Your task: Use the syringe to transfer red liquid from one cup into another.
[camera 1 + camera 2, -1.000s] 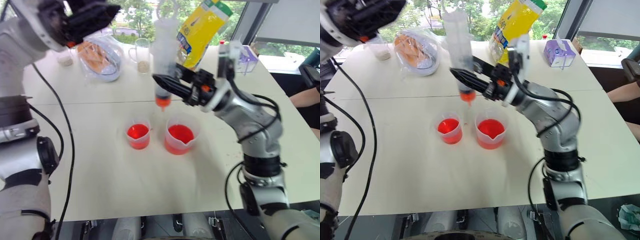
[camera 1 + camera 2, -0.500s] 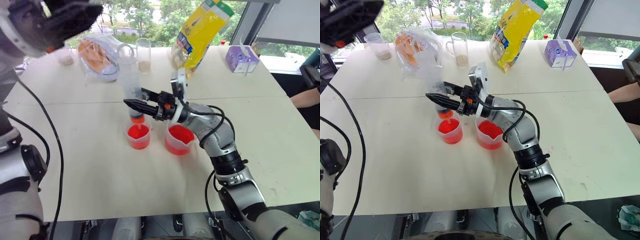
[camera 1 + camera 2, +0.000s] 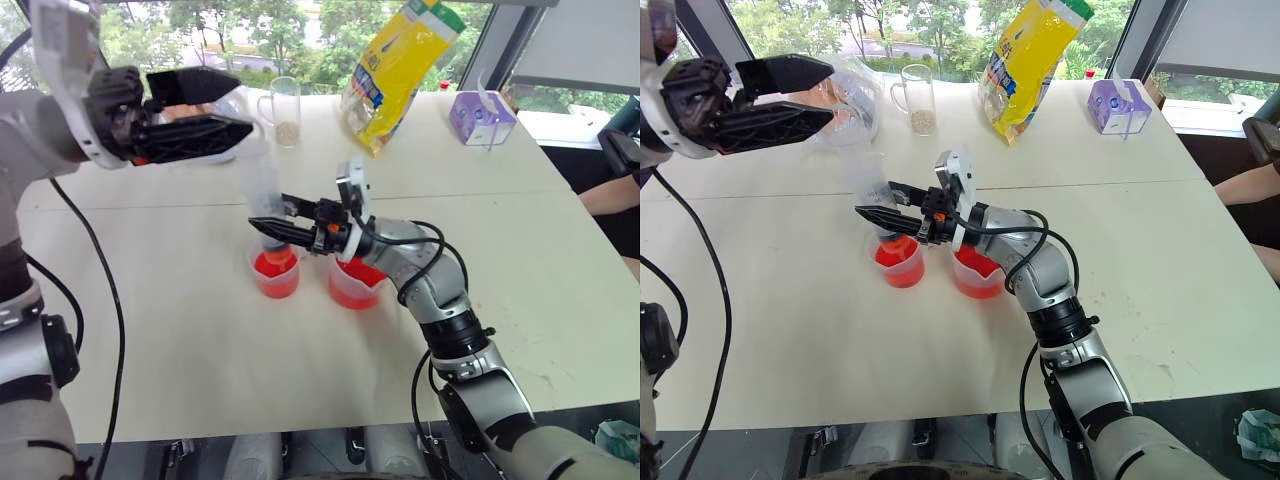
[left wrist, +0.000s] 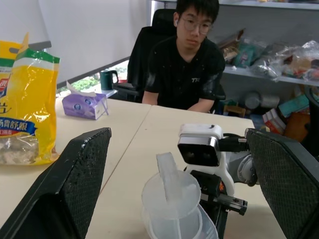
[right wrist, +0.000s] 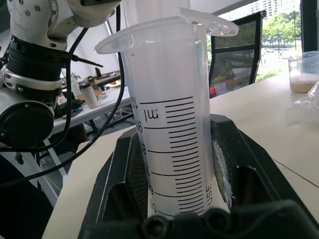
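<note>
The syringe (image 3: 262, 195) stands upright, its orange tip (image 3: 277, 254) dipping into the smaller plain-rimmed cup (image 3: 277, 283), which holds red liquid (image 3: 276, 268). My right gripper (image 3: 262, 224) is shut on the lower barrel; the printed marks show between its pads (image 5: 225, 164). The wider spouted cup (image 3: 357, 288), also holding red liquid, stands just right of the small one, partly behind my right wrist. My left gripper (image 3: 240, 105) hangs open and level just above and left of the syringe's top. From the left wrist, the plunger head (image 4: 169, 191) sits between its wide-spread fingers (image 4: 75, 184).
At the table's back stand a yellow snack bag (image 3: 400, 60), a glass mug with a handle (image 3: 283, 108), a purple tissue box (image 3: 482, 115) and a clear bag of orange food (image 3: 845, 95). A person (image 4: 192, 64) sits beyond the table's right side.
My right gripper has carried the syringe down and to the left, from above the cups into the smaller one. My left gripper has come down beside the syringe's top.
</note>
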### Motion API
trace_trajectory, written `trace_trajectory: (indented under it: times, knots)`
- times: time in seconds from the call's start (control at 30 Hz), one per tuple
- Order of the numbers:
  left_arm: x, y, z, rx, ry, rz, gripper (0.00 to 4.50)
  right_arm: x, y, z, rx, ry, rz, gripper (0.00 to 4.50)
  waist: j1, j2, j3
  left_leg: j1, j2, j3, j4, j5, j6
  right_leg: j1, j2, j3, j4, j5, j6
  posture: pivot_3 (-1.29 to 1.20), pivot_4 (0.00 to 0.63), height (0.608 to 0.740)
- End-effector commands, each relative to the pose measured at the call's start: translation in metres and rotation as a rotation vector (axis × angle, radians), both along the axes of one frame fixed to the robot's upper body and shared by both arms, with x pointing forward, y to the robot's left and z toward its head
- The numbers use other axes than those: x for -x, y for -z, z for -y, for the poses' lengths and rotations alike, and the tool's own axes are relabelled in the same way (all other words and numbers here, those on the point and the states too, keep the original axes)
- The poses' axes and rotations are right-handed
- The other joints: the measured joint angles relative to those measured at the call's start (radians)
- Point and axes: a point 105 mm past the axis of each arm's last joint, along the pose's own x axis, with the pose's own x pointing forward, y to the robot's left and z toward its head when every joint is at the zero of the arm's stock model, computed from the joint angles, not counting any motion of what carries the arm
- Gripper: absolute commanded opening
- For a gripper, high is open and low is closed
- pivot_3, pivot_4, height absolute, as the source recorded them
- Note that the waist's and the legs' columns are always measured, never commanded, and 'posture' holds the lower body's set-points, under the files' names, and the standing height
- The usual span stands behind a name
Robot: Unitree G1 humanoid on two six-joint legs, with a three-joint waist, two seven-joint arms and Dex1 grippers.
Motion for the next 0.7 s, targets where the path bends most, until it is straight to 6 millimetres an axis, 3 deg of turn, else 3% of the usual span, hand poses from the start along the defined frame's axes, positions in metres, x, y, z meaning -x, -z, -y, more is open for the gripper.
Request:
trace_trajectory:
  times: [0.03,0.23,0.7]
  knots:
    - [0.004,0.0,0.004,-0.021,0.012,0.03,3.13,0.009,-0.016,-0.003,-0.032,-0.024,0.078,1.39,0.0,0.0,0.0,0.0,0.0,0.0,0.0,0.0,0.0,0.0,0.0,0.0,0.0,0.0,0.0,0.0,0.15,0.74]
    - [0.003,0.009,0.007,-0.043,0.017,0.015,0.06,0.009,-0.02,-0.003,-0.036,-0.023,0.094,1.39,0.0,0.0,0.0,0.0,0.0,0.0,0.0,0.0,0.0,0.0,0.0,0.0,0.0,0.0,0.0,0.0,0.15,0.74]
    - [0.003,0.043,0.015,-0.159,0.033,-0.009,0.06,0.012,-0.065,0.003,-0.098,-0.005,0.19,1.39,0.0,0.0,0.0,0.0,0.0,0.0,0.0,0.0,0.0,0.0,0.0,0.0,0.0,0.0,0.0,0.0,0.15,0.74]
